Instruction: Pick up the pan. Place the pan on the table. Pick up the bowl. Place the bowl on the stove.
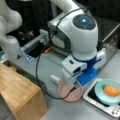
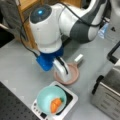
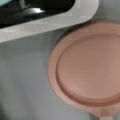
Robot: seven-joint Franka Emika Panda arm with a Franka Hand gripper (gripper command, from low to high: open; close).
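Observation:
The pinkish-brown pan [image 1: 72, 95] [image 2: 72, 75] [image 3: 87, 72] lies flat on the grey table [image 1: 52, 65] [image 2: 22, 65], its white stub handle [image 2: 78, 59] pointing away from the stove. The teal bowl [image 1: 107, 91] [image 2: 48, 98] holds an orange piece of food [image 2: 55, 104] and sits on the white stove [image 1: 91, 96] [image 2: 71, 100] [image 3: 50, 22]. In both front views the gripper [image 1: 75, 87] [image 2: 63, 74] hangs low over the pan, right beside the stove. Its fingers do not show in the wrist view, which looks straight down on the pan.
A light wooden block [image 1: 21, 95] stands at a front view's bottom left. A steel toaster oven [image 2: 107, 92] [image 1: 111, 37] sits past the pan and stove. The arm's black cable [image 1: 37, 67] loops down to the gripper's blue mount.

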